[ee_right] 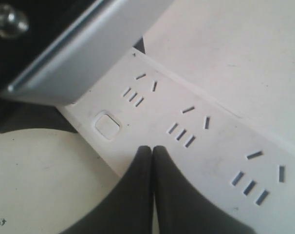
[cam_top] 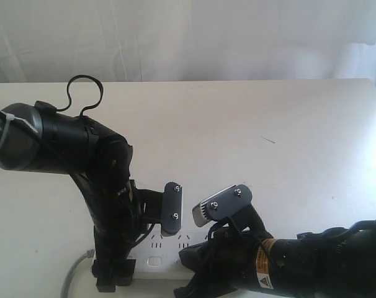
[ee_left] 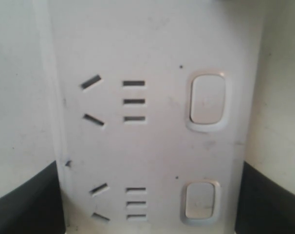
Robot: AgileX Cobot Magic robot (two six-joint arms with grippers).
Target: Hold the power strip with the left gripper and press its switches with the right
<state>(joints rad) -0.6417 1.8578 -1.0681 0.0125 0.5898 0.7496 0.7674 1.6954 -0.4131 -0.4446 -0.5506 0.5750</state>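
Left gripper (ee_left: 147,209) astride the power strip (cam_top: 166,251), spread wide, one black pad (ee_left: 28,212) hard against each long edge. By the look of it clamped across the width, not merely hovering. Right gripper (ee_right: 151,152) with fingers pressed flat together into a single blunt point, holding nothing.

Strip flat on the table (cam_top: 268,136), well away from the far edge, on the side nearest both arms, long axis parallel to that far edge. Grey cord (cam_top: 73,276) leaving the end toward the table's left edge. Left gripper near that cord end, right gripper just beside it, further along toward the right edge; no crossing of arms.

Crux for the coming press: row of switches (ee_left: 207,102) along the strip's near long edge, sockets (ee_left: 134,101) along the far one. Right fingertips (ee_right: 140,170) down over that switch row. One switch (ee_right: 107,125) bare just beside them on the left gripper's side, the next in line hidden beneath the tips. Cannot tell whether touching or already pushed in.

Judged: for the hidden switch no sideways travel, only straight down; for each later one, a step along the long axis away from the left gripper. Right arm alone free to press, left arm taken up as the anchor.
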